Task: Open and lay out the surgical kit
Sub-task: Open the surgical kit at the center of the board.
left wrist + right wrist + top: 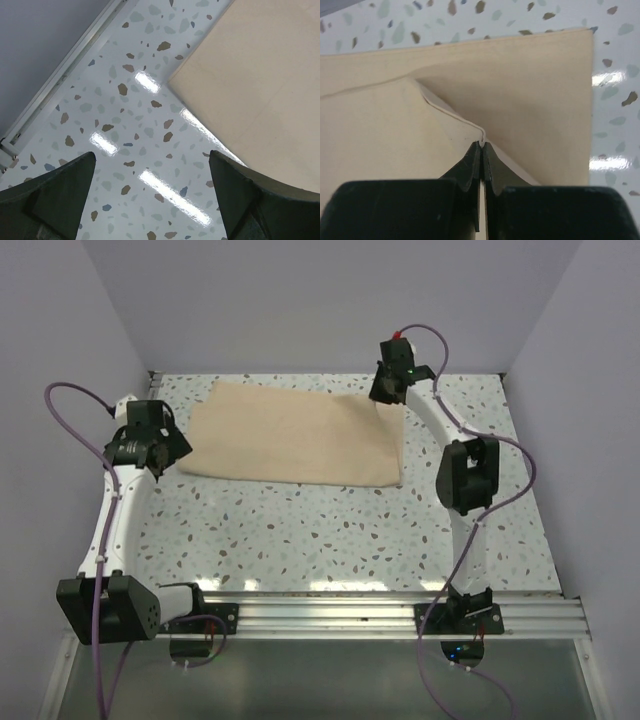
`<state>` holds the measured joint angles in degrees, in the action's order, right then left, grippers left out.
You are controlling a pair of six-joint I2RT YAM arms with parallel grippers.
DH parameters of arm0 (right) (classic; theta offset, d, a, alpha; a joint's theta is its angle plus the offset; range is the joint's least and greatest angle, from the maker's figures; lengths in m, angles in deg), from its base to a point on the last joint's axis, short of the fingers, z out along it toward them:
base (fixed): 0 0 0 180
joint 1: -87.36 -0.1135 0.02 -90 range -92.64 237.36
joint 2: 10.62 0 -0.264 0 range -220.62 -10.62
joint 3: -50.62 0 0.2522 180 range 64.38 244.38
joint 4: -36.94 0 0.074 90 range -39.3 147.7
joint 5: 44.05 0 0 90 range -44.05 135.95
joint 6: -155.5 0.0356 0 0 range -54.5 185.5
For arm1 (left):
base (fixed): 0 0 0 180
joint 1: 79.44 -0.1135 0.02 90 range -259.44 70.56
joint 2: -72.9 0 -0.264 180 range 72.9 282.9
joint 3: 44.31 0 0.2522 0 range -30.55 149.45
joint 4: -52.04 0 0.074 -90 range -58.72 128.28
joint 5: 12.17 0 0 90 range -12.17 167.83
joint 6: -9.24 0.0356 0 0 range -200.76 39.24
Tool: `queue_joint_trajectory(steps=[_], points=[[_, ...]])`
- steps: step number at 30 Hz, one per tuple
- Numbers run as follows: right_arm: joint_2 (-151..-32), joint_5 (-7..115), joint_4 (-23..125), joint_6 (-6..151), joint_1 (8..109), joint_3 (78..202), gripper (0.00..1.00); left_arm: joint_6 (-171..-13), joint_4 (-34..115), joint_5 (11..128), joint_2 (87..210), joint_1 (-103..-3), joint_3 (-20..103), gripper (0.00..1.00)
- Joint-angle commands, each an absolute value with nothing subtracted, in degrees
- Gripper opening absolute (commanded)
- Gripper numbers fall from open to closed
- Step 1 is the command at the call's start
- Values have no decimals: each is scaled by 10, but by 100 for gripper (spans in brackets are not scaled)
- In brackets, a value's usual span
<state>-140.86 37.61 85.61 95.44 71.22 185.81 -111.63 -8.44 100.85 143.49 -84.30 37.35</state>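
The beige cloth wrap [295, 435] lies folded flat on the far middle of the speckled table. My right gripper [384, 393] is shut on the wrap's top layer at its far right corner and lifts it into a peak; the right wrist view shows the cloth edge [445, 112] pinched between the fingertips. My left gripper [160, 455] is open and empty, just left of the wrap's near left corner, which shows in the left wrist view [250, 85]. The steel tray and the metal tools are hidden.
Grey walls close the table on the left, back and right. A metal rail [60, 82] runs along the table's left edge. The aluminium base rail [330, 615] with both arm bases lies along the near edge.
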Motion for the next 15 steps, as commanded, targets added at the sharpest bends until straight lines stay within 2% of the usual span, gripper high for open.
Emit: queue_joint_trajectory(steps=[1, 6, 8, 15], points=[[-1274, 439, 870, 943, 659, 1786, 0, -1110, -48, 974, 1414, -846, 387, 100], [-1102, 458, 896, 951, 557, 1559, 0, -1113, -72, 950, 1415, -846, 425, 100], [-991, 458, 908, 963, 514, 1444, 0, -1118, -88, 956, 1415, -846, 451, 100], [-645, 452, 1036, 1034, 472, 1193, 0, -1145, -102, 935, 1382, -846, 463, 100]])
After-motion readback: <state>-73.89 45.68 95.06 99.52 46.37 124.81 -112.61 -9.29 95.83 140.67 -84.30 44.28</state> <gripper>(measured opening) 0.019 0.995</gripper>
